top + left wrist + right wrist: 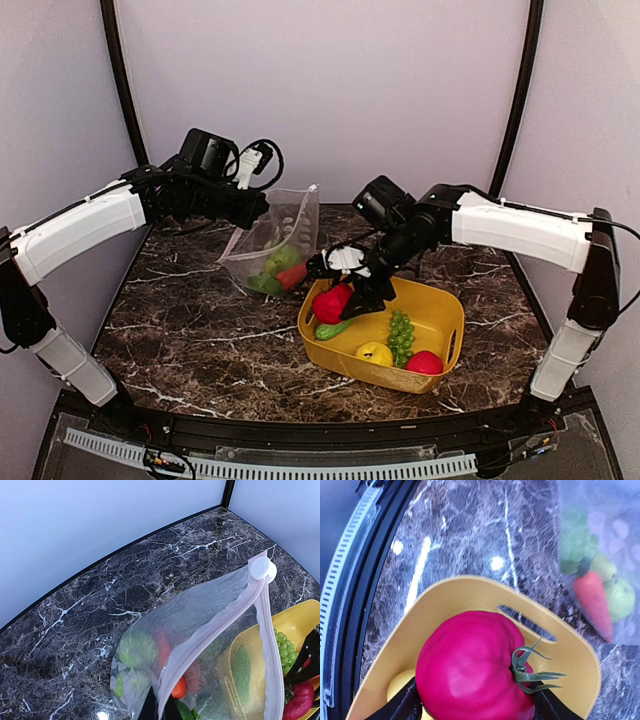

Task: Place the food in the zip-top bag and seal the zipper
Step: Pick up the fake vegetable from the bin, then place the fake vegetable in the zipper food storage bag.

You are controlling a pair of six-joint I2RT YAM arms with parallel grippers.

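Seen through the zip-top bag [200, 625], its contents blur into soft shapes: a green lump [137, 650], an orange carrot [592, 602], pale greens [620, 597] that cannot be told apart. The red fruit [470, 665] covers most of the yellow basket [470, 592]'s inside, and the right gripper [472, 707] shows only dark finger slivers cut by the lower edge. The left gripper [255, 207]'s fingertips show in front of the bag's rim from above; its own camera catches just a dark tip at the bottom.

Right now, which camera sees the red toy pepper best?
Right wrist: the red toy pepper fills the view, green stem clear. From the top it looks small; the left wrist catches only an edge.
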